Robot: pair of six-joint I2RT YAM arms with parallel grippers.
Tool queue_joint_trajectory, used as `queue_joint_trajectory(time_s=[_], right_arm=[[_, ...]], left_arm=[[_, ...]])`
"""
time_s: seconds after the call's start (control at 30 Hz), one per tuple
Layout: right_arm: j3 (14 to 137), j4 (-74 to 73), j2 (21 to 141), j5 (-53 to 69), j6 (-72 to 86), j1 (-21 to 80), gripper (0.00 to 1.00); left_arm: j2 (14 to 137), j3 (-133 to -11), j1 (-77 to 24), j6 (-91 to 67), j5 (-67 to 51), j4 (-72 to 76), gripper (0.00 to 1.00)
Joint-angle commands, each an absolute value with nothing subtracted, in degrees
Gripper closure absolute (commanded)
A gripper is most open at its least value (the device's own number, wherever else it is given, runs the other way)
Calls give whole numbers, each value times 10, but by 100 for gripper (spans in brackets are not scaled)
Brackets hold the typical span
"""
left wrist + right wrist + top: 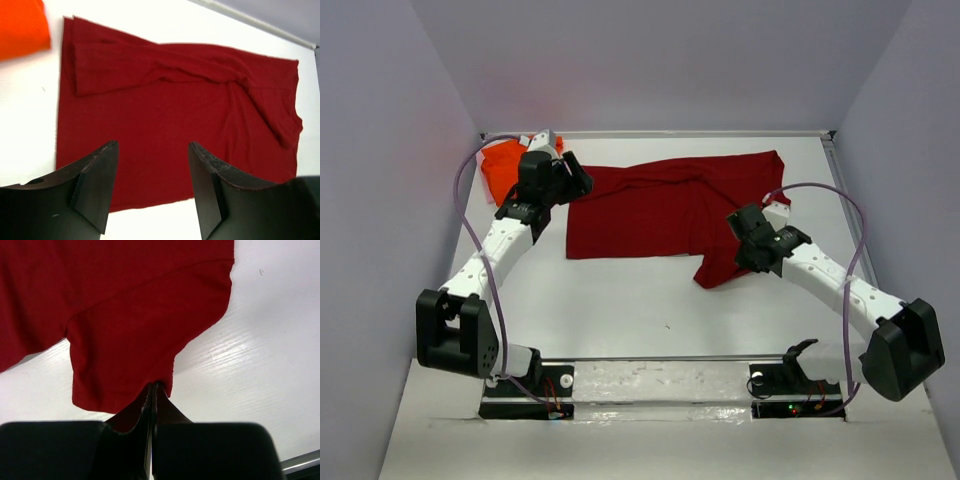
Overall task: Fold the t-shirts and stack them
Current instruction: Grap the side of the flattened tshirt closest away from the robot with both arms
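The dark red t-shirt (pixel 660 205) (pixel 175 100) (pixel 140 315) lies spread lengthwise across the back half of the white table, with a fold ridge along its far side. One sleeve hangs toward the front right. My right gripper (pixel 740 245) (pixel 154 385) is shut on that sleeve's edge, the cloth pinched between the fingertips. At the back left corner sits the bright orange t-shirt (pixel 500 165) (pixel 22 27), bunched and partly hidden by my left arm. Beside it, my left gripper (pixel 575 180) (pixel 153 145) hovers open over the red shirt's left end, holding nothing.
Grey walls close in the table (pixel 620 300) on the left, back and right. A raised rim (pixel 660 133) runs along the back edge. A shiny rail (pixel 660 375) with both arm bases crosses the front. Purple cables loop off each arm.
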State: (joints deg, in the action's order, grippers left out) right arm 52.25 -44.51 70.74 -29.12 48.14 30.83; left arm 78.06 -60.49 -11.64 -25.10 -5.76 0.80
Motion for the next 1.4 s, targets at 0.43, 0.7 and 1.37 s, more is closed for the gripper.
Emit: queue_joint_trajectory(time_s=[0.43,0.7,1.37], right_arm=[[565,-348,717,-300,374,312,100],[555,-322,710,-269,366,312,100],[584,-316,718,-262,344,312,100]], left_arm=[[720,-407,-128,-381,120,-76,35],[741,-386,-129,-382,149,-72,35],[858,-379,-134,-407,88,27,37]])
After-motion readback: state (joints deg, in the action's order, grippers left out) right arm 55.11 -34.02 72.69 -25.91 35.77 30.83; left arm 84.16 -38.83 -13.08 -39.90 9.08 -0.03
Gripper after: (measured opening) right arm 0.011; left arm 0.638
